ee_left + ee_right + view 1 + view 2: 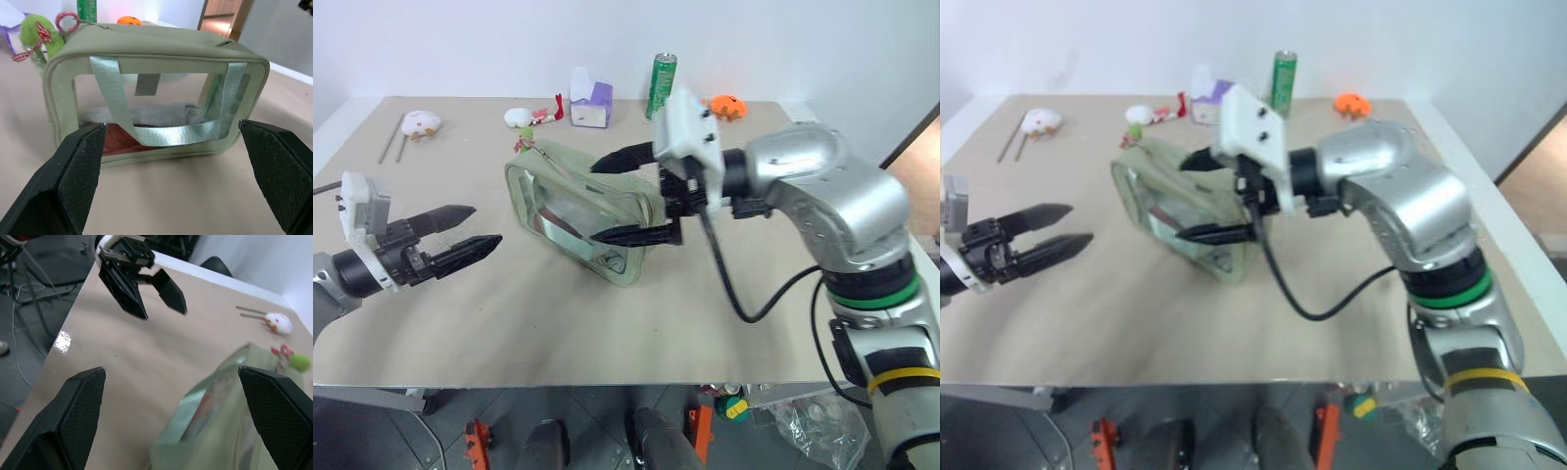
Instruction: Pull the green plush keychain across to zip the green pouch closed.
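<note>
Beige tabletop (607, 323), one green pouch (576, 211) mid-table. Right gripper (631, 196) spread wide, straddling its near end, grasping nothing. Left gripper (470, 230) spread, apart, facing pouch. One green plush keychain (526, 146) at pouch's far corner.

Right arm (822, 186): silver-grey rounded shells, green and yellow bands, looping black cable (744, 294). White wrist camera blocks (690, 132). Grippers: two black pointed fingers (78, 166) with textured pads.
</note>
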Available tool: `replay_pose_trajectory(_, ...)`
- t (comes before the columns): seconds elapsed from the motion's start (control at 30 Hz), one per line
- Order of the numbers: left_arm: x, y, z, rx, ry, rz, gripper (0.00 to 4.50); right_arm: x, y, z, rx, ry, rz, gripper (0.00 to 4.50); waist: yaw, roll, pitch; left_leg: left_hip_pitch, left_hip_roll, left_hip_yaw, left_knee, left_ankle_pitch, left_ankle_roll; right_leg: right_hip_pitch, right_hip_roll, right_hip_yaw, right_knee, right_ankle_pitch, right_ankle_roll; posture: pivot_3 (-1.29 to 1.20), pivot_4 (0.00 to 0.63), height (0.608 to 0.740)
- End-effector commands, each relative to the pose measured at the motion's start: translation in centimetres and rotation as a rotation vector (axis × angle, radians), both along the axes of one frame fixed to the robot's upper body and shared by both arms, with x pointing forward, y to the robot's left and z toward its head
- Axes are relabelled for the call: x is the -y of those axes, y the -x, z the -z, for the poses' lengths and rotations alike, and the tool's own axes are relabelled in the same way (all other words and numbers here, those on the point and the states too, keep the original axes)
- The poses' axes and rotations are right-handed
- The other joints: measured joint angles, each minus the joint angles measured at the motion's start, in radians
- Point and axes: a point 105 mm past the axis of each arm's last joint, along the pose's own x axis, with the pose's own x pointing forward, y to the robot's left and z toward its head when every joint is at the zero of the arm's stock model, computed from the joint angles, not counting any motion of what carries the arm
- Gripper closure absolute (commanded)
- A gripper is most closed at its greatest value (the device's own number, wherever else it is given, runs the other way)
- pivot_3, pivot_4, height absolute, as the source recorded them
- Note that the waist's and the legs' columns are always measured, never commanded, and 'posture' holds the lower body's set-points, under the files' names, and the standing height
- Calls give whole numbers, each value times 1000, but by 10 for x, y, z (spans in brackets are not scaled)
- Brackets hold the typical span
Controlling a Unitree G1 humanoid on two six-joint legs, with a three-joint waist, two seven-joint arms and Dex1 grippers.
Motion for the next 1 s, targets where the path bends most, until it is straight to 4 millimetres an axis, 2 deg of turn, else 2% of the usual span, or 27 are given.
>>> replay_pose_trajectory(0.03, 2, 7, -9, 53, -7, 0, 28, -4, -21, -1, 94, 38, 63, 0, 0, 0, 0, 0, 0, 0, 0, 0, 0, 0, 0, 0, 0, 0, 0, 0, 150, 740)
replay_pose_trajectory(0.2, 1, 8, -10, 57, 2, -10, 28, -10, -23, -2, 123, 49, 33, 0, 1, 0, 0, -2, 0, -2, 0, 0, 0, -1, 0, -2, 0, 0, -1, 0, 150, 740)
replay_pose_trajectory(0.4, 1, 9, -10, 57, 11, -20, 28, -18, -30, 8, 142, 87, 48, 0, 1, 0, 0, -2, 0, -2, 1, 0, 0, -1, 0, -2, 1, 1, -1, 0, 150, 740)
replay_pose_trajectory(0.5, 1, 9, -9, 57, 13, -25, 0, -19, -32, 13, 146, 108, 55, 781, 1, 0, 0, -2, 0, -3, 1, 0, -1, -1, 0, -3, 1, 1, -1, 0, 150, 740)
replay_pose_trajectory(0.57, 1, 9, -9, 58, 15, -27, 0, -17, -34, 18, 157, 133, 63, 1597, 1, 0, 0, -2, 0, -3, 2, 0, -1, -1, 0, -3, 1, 1, -2, 0, 150, 740)
replay_pose_trajectory(0.6, 1, 9, -9, 59, 16, -27, 0, -16, -36, 20, 165, 145, 69, 1597, 1, 0, 0, -2, 0, -3, 2, 0, -1, -1, 0, -3, 1, 1, -2, 0, 150, 740)
replay_pose_trajectory(0.63, 1, 9, -9, 60, 17, -27, 0, -15, -37, 22, 173, 156, 77, 2023, 1, 0, 0, -2, 0, -3, 2, 0, -1, -1, 0, -3, 1, 1, -2, 0, 150, 740)
replay_pose_trajectory(0.77, 2, 9, -8, 60, 19, -27, 0, -14, -39, 22, 185, 168, 85, 3142, 1, 0, 0, -2, 0, -3, 2, 0, -1, 0, 0, -3, 1, 1, -2, 0, 150, 740)
replay_pose_trajectory(0.87, 2, 8, -9, 61, 21, -27, 0, -13, -40, 22, 192, 170, 90, 4243, 1, 0, 0, -2, 0, -3, 3, 0, -1, 0, 0, -3, 1, 1, -2, 0, 150, 740)
replay_pose_trajectory(0.9, 3, 8, -9, 61, 23, -27, 0, -12, -41, 22, 195, 169, 92, 4471, 1, 0, 0, -2, 0, -3, 3, 0, -1, 0, 0, -3, 2, 1, -2, 0, 150, 740)
replay_pose_trajectory(1.0, 2, 8, -9, 60, 23, -28, 0, -9, -44, 17, 196, 154, 115, 4471, 1, 0, 0, -2, 0, -3, 4, 0, -1, 0, 0, -3, 2, 1, -1, 0, 150, 740)
